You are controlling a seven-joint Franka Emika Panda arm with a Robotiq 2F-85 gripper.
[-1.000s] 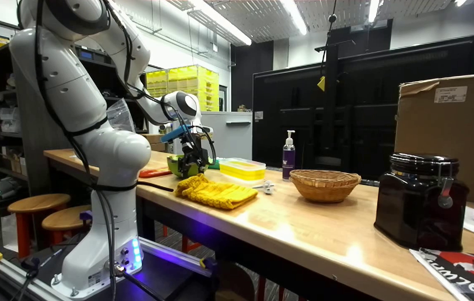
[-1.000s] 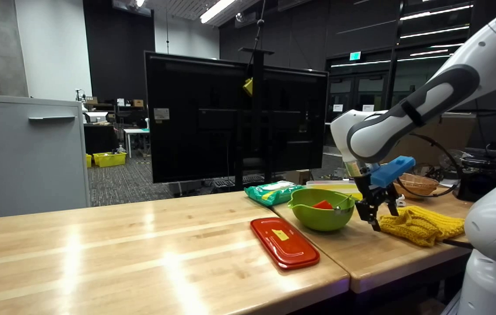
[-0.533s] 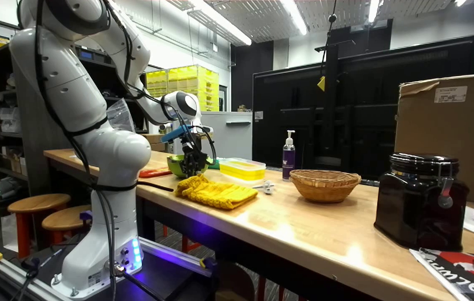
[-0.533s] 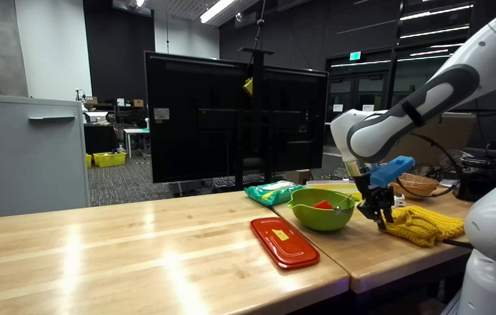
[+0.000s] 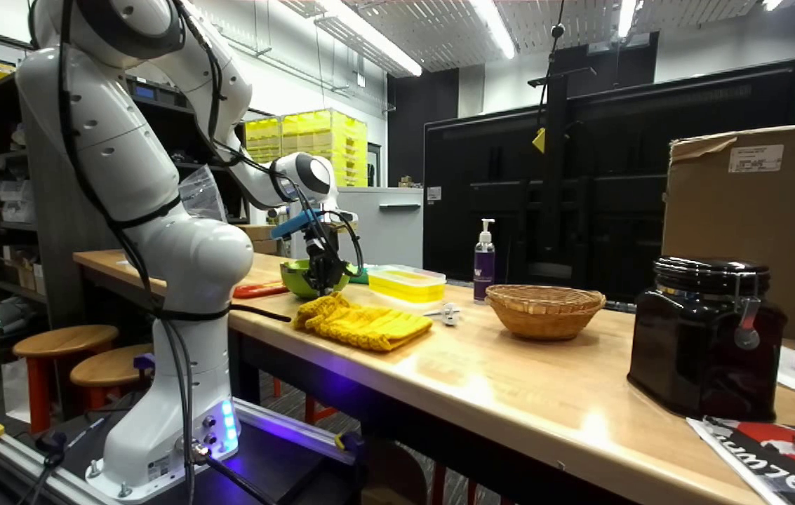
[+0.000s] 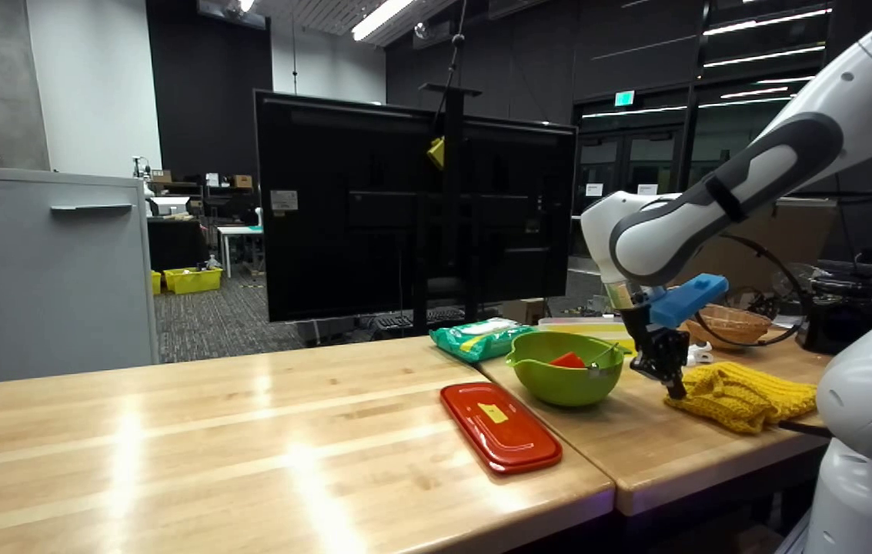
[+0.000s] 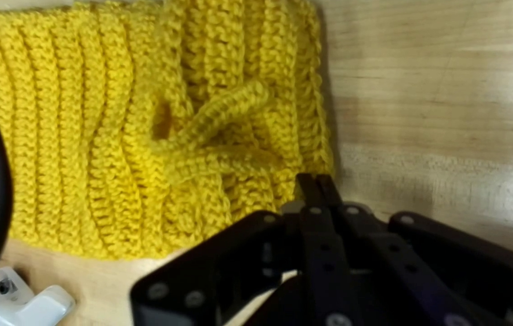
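1. In an exterior view, a red lid (image 6: 502, 432) lay flat on the table (image 6: 220, 442).
2. Right of it stood a green bowl (image 6: 565, 386).
3. Next, the gripper (image 6: 676, 391) pointed down, its jaws closed together.
4. At the tips — touching or not, unclear — a yellow knit (image 6: 747, 397) lay rumpled on the table.

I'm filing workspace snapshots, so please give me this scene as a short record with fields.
Nearest thing: rectangular yellow ribbed-knit cloth, lying on the pale wooden tabletop
Tool: black jointed end effector, jaws shut, tips at the cloth's edge
Grip: whether any fabric is pinched cannot be told
Beside the cloth: white plastic piece
Bowl: round glossy green bowl, with a red thing inside
Flat item: red rectangular lid-like piece
Basket: round brown woven basket
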